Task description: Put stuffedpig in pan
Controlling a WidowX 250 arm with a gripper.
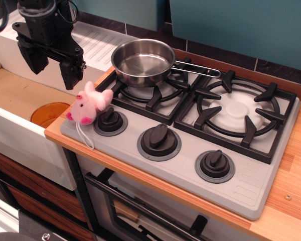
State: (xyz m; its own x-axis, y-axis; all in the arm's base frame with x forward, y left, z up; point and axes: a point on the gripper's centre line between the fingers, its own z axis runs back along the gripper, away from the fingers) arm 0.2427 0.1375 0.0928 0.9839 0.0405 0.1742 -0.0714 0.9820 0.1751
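Visibly: one stuffedpig [90, 106], one pan [143, 62], three knobs [159, 140].

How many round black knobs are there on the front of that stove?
3, in a row along the front of the grey stove top: left knob beside the stuffedpig, middle knob, and right knob. None looks hidden.

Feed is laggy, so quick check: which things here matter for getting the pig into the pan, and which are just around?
For the job:
stuffedpig, by the left knob
pan, empty, on the back-left burner
claw, open

Just around:
three knobs
orange disc in the sink
right burner
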